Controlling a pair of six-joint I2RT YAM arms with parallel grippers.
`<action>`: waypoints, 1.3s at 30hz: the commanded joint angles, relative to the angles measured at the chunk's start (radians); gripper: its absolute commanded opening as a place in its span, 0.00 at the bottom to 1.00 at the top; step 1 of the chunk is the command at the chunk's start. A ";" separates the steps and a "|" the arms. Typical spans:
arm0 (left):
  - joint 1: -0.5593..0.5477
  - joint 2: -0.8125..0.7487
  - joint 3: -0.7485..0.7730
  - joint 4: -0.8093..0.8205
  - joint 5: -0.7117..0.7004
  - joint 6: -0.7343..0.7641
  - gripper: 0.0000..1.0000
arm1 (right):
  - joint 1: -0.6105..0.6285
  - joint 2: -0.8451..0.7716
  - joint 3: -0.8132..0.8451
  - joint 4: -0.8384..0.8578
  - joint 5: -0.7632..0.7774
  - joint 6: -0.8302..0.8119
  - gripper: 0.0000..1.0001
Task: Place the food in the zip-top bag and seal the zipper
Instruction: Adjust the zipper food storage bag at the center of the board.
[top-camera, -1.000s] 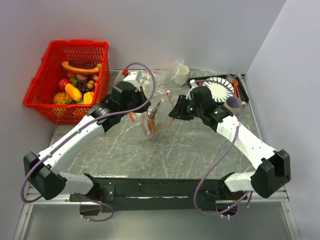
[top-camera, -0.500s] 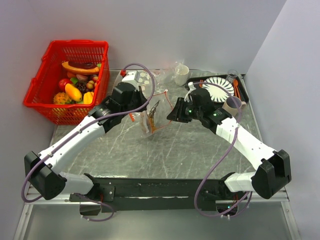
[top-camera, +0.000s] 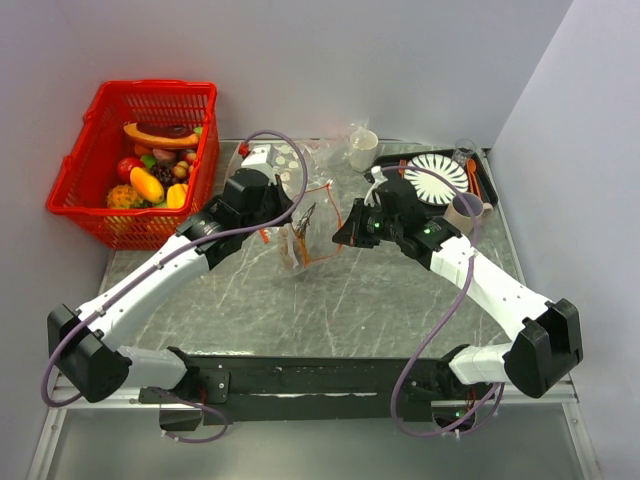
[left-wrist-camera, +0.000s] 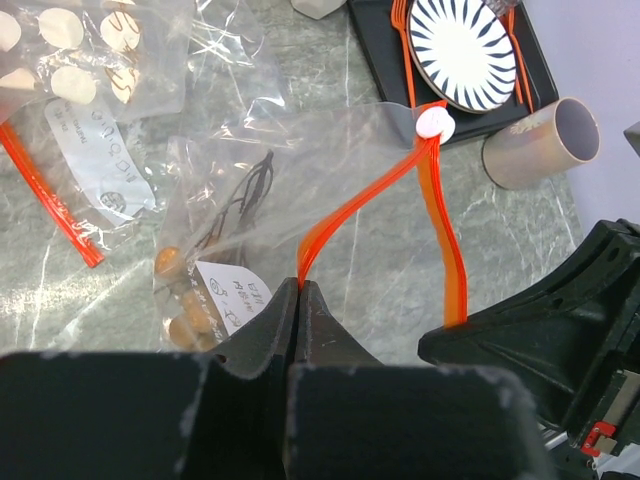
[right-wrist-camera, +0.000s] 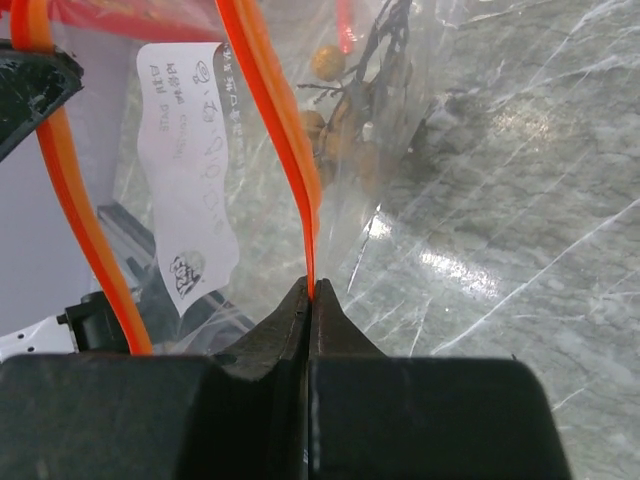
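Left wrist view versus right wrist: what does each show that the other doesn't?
Left wrist only: the plate, cup, dotted bag, slider, and the left gripper pinching one strip of the zipper. Right wrist only: the right gripper pinching the other strip. Both: the bag with its mouth apart, food and a label inside.

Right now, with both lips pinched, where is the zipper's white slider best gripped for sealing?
Probably the white slider, pinched across its sides from above: it sits where the two orange strips of the zipper meet, clear of the left gripper and right gripper pinching those strips.
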 joint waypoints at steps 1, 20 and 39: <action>0.002 -0.032 0.007 0.041 -0.024 -0.005 0.01 | 0.004 0.008 0.044 0.007 0.001 -0.030 0.00; 0.036 0.058 0.018 0.085 0.122 -0.058 0.01 | 0.006 -0.021 0.363 -0.362 0.501 -0.074 0.00; 0.071 0.023 0.081 -0.034 0.090 -0.029 0.97 | 0.004 0.035 0.274 -0.255 0.484 -0.050 0.00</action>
